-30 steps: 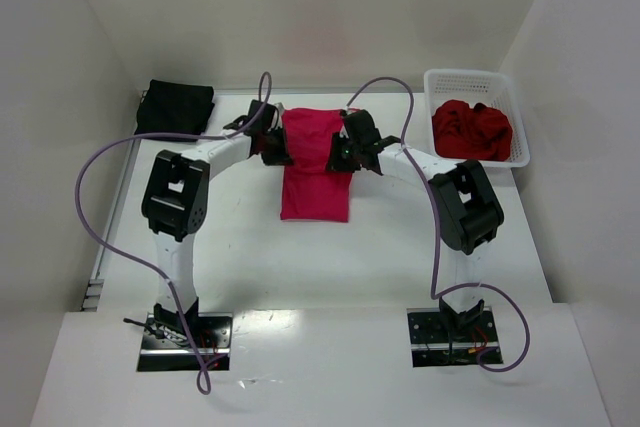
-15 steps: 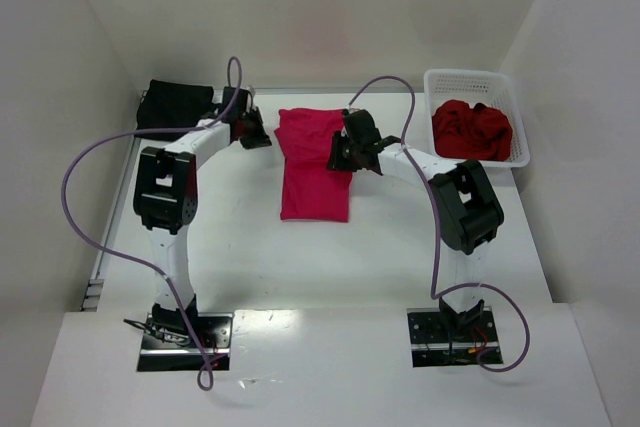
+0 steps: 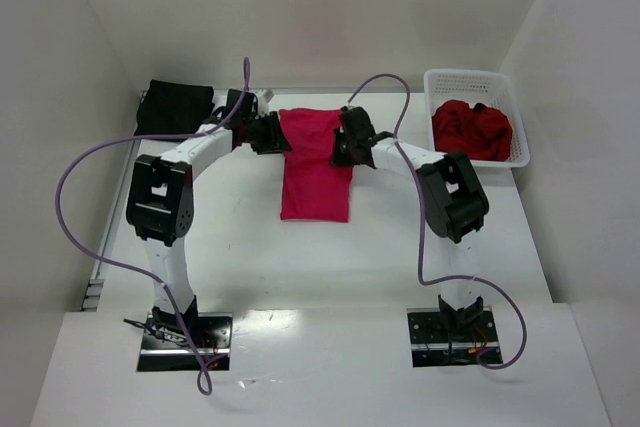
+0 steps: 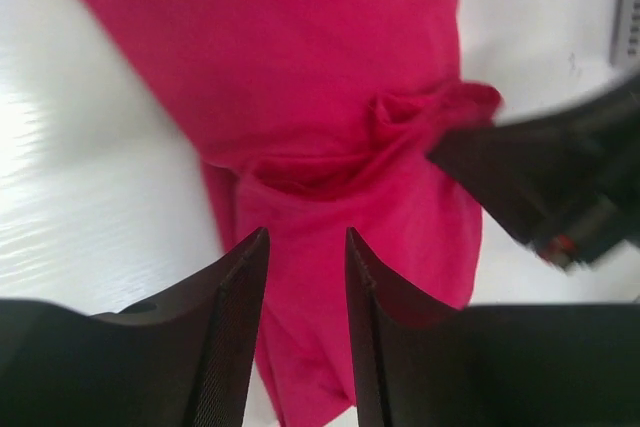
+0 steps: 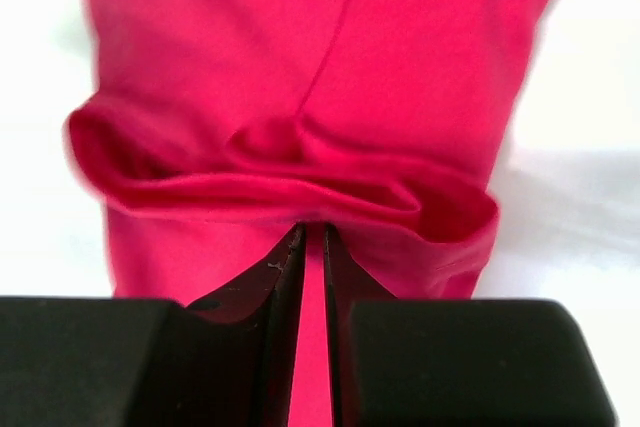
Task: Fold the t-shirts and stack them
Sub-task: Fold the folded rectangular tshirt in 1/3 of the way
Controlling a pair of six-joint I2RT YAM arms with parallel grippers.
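A crimson-pink t-shirt [image 3: 315,172] lies part-folded in a long strip at mid-table, its top end bunched. My left gripper [image 3: 268,135] hovers at that end's left edge. In the left wrist view it [image 4: 307,247] is open, with only pink cloth [image 4: 300,67] below the gap. My right gripper [image 3: 347,143] is at the right edge. Its jaws [image 5: 312,235] are nearly together, pinching a raised fold of the shirt [image 5: 290,187]. A folded black t-shirt [image 3: 176,107] lies at the back left. Dark red t-shirts [image 3: 470,129] are heaped in the basket.
The white lattice basket [image 3: 512,152] stands at the back right against the right wall. White walls close in the table on the left, back and right. Both arms reach inward over the table's middle, with purple cables looping above them.
The left gripper swung left toward the black t-shirt, then returned to the pink shirt's left edge with its jaws opened. The right gripper stayed at the right edge and closed tighter.
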